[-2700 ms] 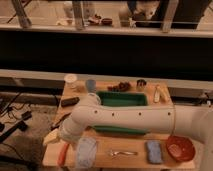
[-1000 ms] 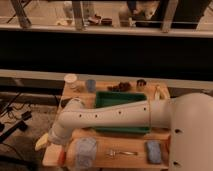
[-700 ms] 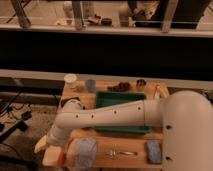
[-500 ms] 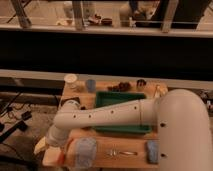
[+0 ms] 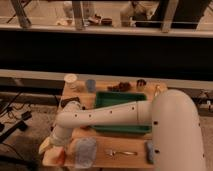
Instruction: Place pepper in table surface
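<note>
The pepper is a slim orange-red shape at the front left corner of the light-brown wooden table surface, just left of the folded grey cloth. My gripper is at that same corner, right over the pepper's left side. The white arm reaches to it from the lower right and crosses the table. The pepper rests on the wood and is not held.
A green tray stands in the table's middle, partly behind the arm. A white cup and a blue cup stand at the back left. A fork and a blue sponge lie along the front edge.
The arm has swung lower toward the front left corner and fills more of the view. The gripper has come down to the pepper beside the cloth.
</note>
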{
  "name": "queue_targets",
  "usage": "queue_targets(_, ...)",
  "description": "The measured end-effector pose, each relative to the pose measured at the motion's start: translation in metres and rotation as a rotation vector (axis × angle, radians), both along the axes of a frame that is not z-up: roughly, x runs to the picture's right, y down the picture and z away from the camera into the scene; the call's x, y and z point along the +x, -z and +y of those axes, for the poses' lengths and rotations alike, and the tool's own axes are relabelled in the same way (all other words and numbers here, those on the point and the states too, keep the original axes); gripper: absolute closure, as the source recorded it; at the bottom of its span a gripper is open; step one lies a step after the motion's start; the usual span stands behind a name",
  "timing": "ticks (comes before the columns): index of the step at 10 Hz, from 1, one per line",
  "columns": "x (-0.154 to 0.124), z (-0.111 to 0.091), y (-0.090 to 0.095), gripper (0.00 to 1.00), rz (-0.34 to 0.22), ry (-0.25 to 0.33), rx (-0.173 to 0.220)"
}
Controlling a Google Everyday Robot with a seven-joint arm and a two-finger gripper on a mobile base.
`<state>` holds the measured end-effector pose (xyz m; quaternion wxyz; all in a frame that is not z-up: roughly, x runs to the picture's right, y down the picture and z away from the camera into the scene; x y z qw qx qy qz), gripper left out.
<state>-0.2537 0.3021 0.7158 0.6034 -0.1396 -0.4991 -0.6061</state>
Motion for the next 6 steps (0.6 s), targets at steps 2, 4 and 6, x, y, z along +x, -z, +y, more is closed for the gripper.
queue_targets(2,0.0041,0.0009,-0.0061,0.20,0.007,0.002,-0.004)
queue_targets(4,0.0060,-0.0006,-0.0100,0.20,0.010,0.001,0.001)
queue_targets(6,0.0060,-0.0010,-0.0119,0.20,0.008,0.001,0.008)
